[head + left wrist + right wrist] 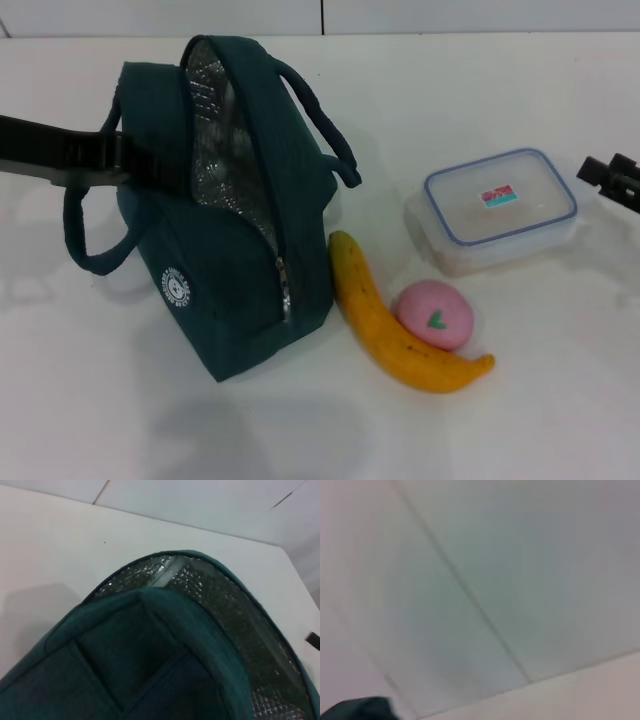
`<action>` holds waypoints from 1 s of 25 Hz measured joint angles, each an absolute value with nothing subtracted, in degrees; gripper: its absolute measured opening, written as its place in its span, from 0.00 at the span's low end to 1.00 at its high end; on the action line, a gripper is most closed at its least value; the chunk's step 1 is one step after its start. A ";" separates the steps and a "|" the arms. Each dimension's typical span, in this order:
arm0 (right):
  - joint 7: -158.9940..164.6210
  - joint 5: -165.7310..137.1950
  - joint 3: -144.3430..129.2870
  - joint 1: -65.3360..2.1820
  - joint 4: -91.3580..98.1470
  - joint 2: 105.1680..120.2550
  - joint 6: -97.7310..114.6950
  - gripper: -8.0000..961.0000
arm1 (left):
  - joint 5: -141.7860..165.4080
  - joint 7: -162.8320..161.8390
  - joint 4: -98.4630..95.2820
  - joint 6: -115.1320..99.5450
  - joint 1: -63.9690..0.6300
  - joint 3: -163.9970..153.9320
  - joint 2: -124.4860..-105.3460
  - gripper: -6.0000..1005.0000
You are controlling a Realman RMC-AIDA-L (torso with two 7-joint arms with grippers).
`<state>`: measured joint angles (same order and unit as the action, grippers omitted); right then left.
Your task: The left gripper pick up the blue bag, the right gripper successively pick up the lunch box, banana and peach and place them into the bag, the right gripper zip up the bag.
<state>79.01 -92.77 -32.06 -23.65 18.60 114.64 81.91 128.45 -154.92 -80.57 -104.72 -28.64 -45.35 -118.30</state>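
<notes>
Now the blue bag [235, 265] stands on the white table [520, 400] with its mouth unzipped and the silver lining [235, 615] showing. At its left side the left gripper [125, 160] meets the fabric; whether its fingers are closed on it I cannot tell. To the right lie the banana [385, 325] touching the peach [434, 313], and behind them the lunch box [500, 207]. Near the lunch box, at the right edge, sits the right gripper [612, 177], its finger state unclear

Left claw [128, 160]: fingertips hard to make out at the blue bag [230, 260], grip unreadable. Right claw [612, 178]: cut off by the head view's right edge, finger state unclear. Bag logo [177, 289] text too small to read. Right wrist view blurred; dark corner patch [357, 710] unidentifiable.
</notes>
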 joint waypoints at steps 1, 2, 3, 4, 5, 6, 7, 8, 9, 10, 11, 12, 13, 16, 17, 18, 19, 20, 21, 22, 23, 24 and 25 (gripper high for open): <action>80.51 -92.29 -32.02 -24.13 17.51 114.66 79.49 0.90 | 128.42 -154.97 -80.57 -104.76 -28.64 -45.35 -118.29 0.04; 80.98 -92.18 -32.02 -24.25 17.23 114.67 78.63 0.90 | 128.39 -155.01 -80.57 -104.79 -28.66 -45.34 -118.29 0.04; 81.75 -91.87 -32.00 -24.47 16.86 114.73 77.35 0.90 | 128.37 -155.06 -80.58 -104.80 -28.71 -45.35 -118.29 0.04; 82.28 -91.52 -31.99 -24.65 16.49 114.82 76.22 0.90 | 128.35 -155.07 -80.58 -104.81 -28.80 -45.35 -118.29 0.04; 82.49 -91.15 -31.98 -24.82 16.19 114.90 75.61 0.90 | 128.33 -155.08 -80.58 -104.81 -28.88 -45.35 -118.30 0.04; 82.61 -90.59 -32.03 -25.16 15.75 115.01 74.91 0.90 | 128.32 -155.08 -80.58 -104.80 -28.99 -45.35 -118.29 0.04; 82.65 -90.22 -32.10 -25.48 15.40 115.07 74.54 0.90 | 128.31 -155.09 -80.59 -104.79 -29.07 -45.35 -118.29 0.04; 82.77 -89.98 -32.25 -25.97 14.90 115.10 74.09 0.90 | 128.31 -155.09 -80.59 -104.79 -29.07 -45.35 -118.29 0.04; 82.93 -89.89 -32.31 -26.36 14.46 115.12 73.54 0.90 | 128.31 -155.09 -80.60 -104.76 -29.22 -45.37 -118.29 0.04; 83.03 -89.88 -32.32 -26.67 14.18 115.12 73.14 0.90 | 128.31 -155.09 -80.60 -104.74 -29.24 -45.38 -118.29 0.04; 83.25 -89.87 -32.32 -27.13 13.58 115.13 72.18 0.90 | 128.31 -155.07 -80.60 -104.68 -29.27 -45.40 -118.29 0.04; 83.39 -89.86 -32.32 -27.45 13.20 115.13 71.58 0.90 | 128.31 -155.01 -80.60 -104.64 -29.31 -45.41 -118.29 0.04; 83.51 -89.85 -32.32 -27.84 12.70 115.13 71.07 0.90 | 128.31 -154.92 -80.60 -104.56 -29.37 -45.40 -118.29 0.04; 84.09 -90.00 -32.54 -29.00 11.04 115.14 70.55 0.90 | 128.31 -154.82 -80.60 -104.35 -29.67 -45.35 -118.39 0.04; 84.22 -90.11 -32.57 -29.31 10.43 115.14 70.42 0.90 | 128.31 -154.80 -80.60 -104.34 -29.76 -45.35 -118.46 0.04; 84.33 -90.16 -32.60 -29.59 9.79 115.14 70.24 0.90 | 128.31 -154.78 -80.60 -104.33 -29.82 -45.35 -118.50 0.04; 84.51 -90.17 -32.66 -29.79 9.36 115.16 69.97 0.89 | 128.31 -154.75 -80.58 -104.32 -29.85 -45.36 -118.56 0.04; 84.68 -90.17 -32.72 -29.96 9.05 115.19 69.74 0.89 | 128.31 -154.75 -80.56 -104.32 -29.86 -45.39 -118.60 0.04; 84.91 -90.20 -32.77 -30.06 8.82 115.22 69.49 0.88 | 128.31 -154.74 -80.54 -104.32 -29.87 -45.40 -118.62 0.04; 85.11 -90.23 -32.85 -30.13 8.59 115.25 69.32 0.88 | 128.31 -154.74 -80.54 -104.32 -29.87 -45.41 -118.62 0.04; 85.34 -90.27 -33.00 -30.21 8.31 115.27 69.20 0.87 | 128.31 -154.73 -80.54 -104.32 -29.87 -45.40 -118.63 0.04; 85.59 -90.30 -33.18 -30.27 8.10 115.27 69.14 0.87 | 128.31 -154.72 -80.53 -104.32 -29.88 -45.39 -118.64 0.04; 85.84 -90.34 -33.35 -30.32 8.02 115.25 69.12 0.86 | 128.31 -154.62 -80.52 -104.32 -29.88 -45.36 -118.63 0.04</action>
<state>85.84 -90.34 -33.35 -30.32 8.02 115.25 69.12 128.31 -154.62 -80.52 -104.32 -29.88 -45.36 -118.63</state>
